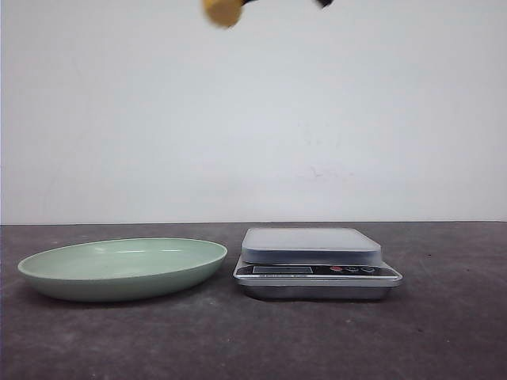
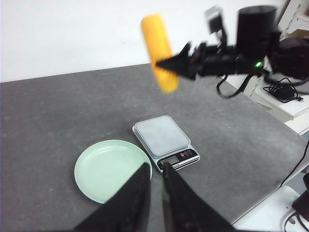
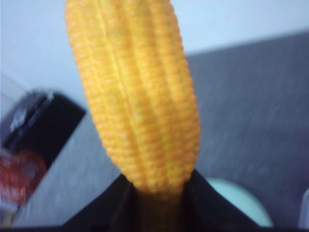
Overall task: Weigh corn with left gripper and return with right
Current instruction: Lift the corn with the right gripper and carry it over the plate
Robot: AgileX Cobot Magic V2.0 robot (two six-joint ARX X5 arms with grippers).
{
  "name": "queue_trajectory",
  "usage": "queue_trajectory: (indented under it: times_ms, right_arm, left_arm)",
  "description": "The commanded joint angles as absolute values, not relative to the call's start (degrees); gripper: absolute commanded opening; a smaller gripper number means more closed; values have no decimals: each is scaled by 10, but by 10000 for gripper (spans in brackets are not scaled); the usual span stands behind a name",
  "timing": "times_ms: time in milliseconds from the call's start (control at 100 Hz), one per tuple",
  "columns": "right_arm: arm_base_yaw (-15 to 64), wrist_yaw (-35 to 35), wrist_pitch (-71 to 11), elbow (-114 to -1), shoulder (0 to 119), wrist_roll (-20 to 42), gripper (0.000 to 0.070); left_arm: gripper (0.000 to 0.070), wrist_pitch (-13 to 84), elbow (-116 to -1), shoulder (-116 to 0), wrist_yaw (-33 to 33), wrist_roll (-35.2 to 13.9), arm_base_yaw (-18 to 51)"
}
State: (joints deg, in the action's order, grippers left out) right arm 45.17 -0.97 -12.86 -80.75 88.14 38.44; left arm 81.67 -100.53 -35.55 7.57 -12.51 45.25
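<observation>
The corn (image 1: pixel 222 11) is a yellow-orange cob held high in the air, at the top edge of the front view. In the left wrist view the corn (image 2: pixel 159 48) hangs above the table, gripped at its lower end by my right gripper (image 2: pixel 179 65). In the right wrist view the corn (image 3: pixel 135 96) fills the middle, with my right gripper (image 3: pixel 157 193) shut on its base. My left gripper (image 2: pixel 155 169) is empty, its thin black fingers close together, high above the near edge of the plate.
A pale green plate (image 1: pixel 119 277) lies on the dark table at the left. A silver kitchen scale (image 1: pixel 317 277) with an empty platform stands to its right. A white shelf with cables (image 2: pixel 285 92) stands beyond the table's right edge.
</observation>
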Motion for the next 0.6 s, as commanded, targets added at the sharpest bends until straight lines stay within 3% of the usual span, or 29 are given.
queue_trajectory:
  times_ms: [0,590]
  right_arm:
    - [467,-5,-127,-815,913,409,0]
    - [508,-80,-116,-815,1157,584,0]
  left_arm:
    - [0,846,-1015,-359,77,-112,457]
    - [0,846,-1015,-359,75,-114,457]
